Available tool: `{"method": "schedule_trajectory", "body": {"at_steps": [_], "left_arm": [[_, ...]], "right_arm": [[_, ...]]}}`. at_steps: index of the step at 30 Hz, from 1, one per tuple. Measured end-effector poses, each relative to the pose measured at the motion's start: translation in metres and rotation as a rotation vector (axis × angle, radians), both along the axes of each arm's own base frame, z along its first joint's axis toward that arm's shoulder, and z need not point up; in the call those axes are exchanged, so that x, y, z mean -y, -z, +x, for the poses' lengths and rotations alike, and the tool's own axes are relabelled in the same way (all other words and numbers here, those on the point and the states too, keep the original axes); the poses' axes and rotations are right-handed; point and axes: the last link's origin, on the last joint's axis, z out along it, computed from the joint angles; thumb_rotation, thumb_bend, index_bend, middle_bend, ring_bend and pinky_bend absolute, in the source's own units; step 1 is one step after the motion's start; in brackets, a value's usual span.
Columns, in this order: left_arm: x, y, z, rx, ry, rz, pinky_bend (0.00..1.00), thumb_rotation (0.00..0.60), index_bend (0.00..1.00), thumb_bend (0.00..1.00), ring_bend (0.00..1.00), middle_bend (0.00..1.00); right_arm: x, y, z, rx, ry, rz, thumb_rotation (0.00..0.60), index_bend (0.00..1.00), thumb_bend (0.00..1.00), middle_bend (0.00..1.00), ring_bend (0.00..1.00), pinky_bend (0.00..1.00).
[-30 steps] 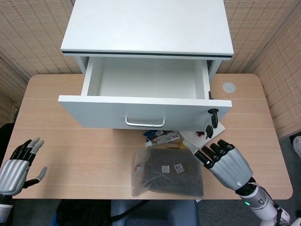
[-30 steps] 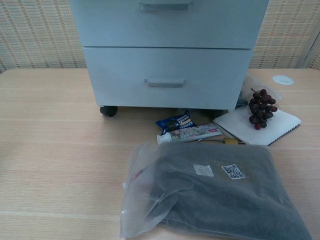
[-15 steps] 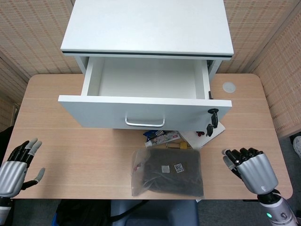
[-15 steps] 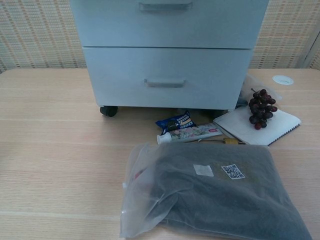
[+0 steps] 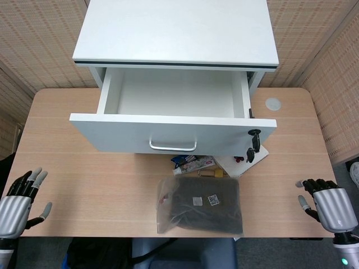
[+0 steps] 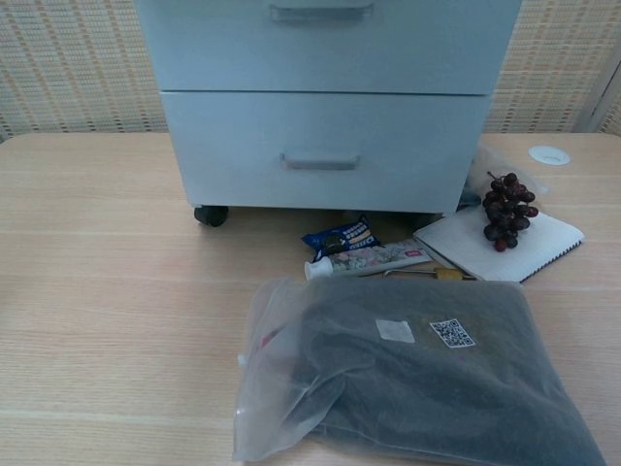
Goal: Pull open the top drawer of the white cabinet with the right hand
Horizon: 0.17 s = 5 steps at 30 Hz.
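The top drawer (image 5: pixel 168 106) stands pulled out, well ahead of the right hand (image 5: pixel 331 203), whose fingers are half curled, holding nothing.

One cabinet (image 5: pixel 175 33) — two hands (image 5: pixel 15 202)

Matt white cabinet (image 5: pixel 176 31), pale wood-grain table (image 5: pixel 95 179), glossy clear plastic bag (image 6: pixel 291 388) over dark cloth.

- Looks like an office or lab test corner: a pale wood desk (image 5: pixel 101 185) with a cable grommet (image 5: pixel 272 103) at 2 o'clock.
- Woven-textured partition panels (image 5: pixel 39 39) enclose it from 9 to 3 o'clock.
- A white wheeled cabinet (image 5: pixel 176 33) stands at 12 o'clock.
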Motion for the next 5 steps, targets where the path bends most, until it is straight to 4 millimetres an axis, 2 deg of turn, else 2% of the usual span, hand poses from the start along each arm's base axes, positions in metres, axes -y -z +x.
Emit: {"method": "schedule_trajectory", "body": {"at_steps": [2,5], "left_arm": [[0.001,0.000,0.000,-0.001,-0.001,0.004,0.11,0.600,0.06,0.38,0.03,0.00],[0.003,0.001,-0.001,0.001,-0.002,0.009,0.11,0.600,0.06,0.38,0.03,0.00]], "right_arm": [[-0.003,0.000,-0.010,0.008,0.044,0.019,0.600,0.29,0.32,0.37,0.34,0.39],[-0.007,-0.002,-0.021,0.009,0.072,0.019,0.600,0.29,0.32,0.37,0.33,0.39]]}}
